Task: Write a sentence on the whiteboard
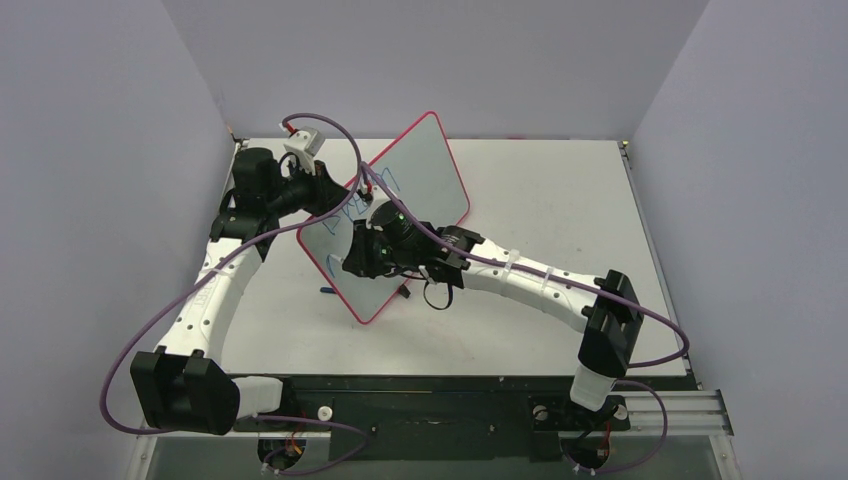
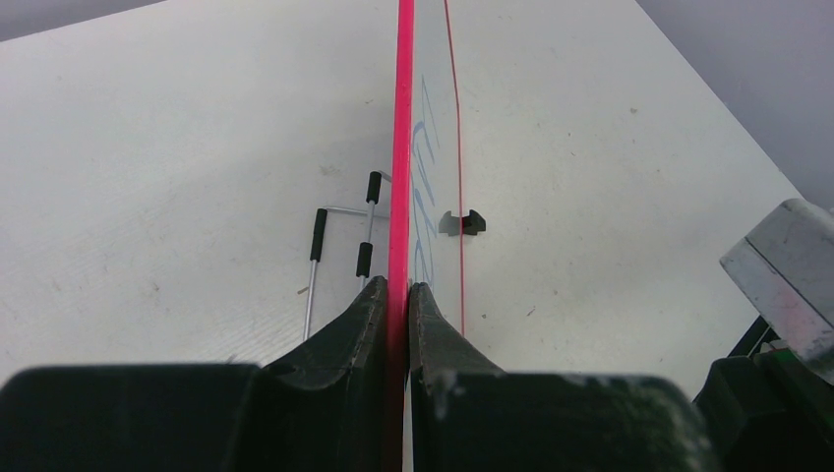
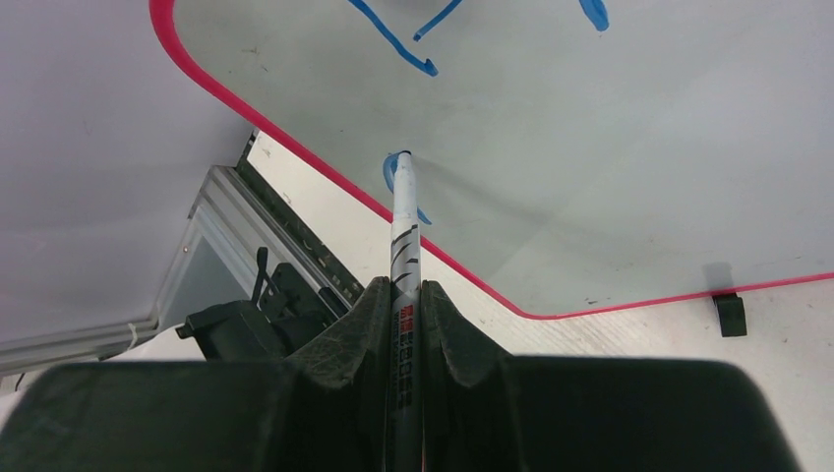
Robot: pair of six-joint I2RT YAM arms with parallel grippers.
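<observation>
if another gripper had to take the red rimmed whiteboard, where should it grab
Probably the bare top edge of the red-rimmed flat white whiteboard, coming from above. It stands tilted up off the grey table, the left gripper pinches one rim edge-on, and the right gripper holds a slim marker against its face.

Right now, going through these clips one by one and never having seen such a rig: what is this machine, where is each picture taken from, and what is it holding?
Two robot arms stand at a table's near edge. The overhead picture looks down from behind them; the other two come from cameras on each wrist. The left gripper is shut on the red rim of the whiteboard, holding it tilted up. The right gripper is shut on a marker, tip at the board, near blue writing. A small blue object lies on the table.
</observation>
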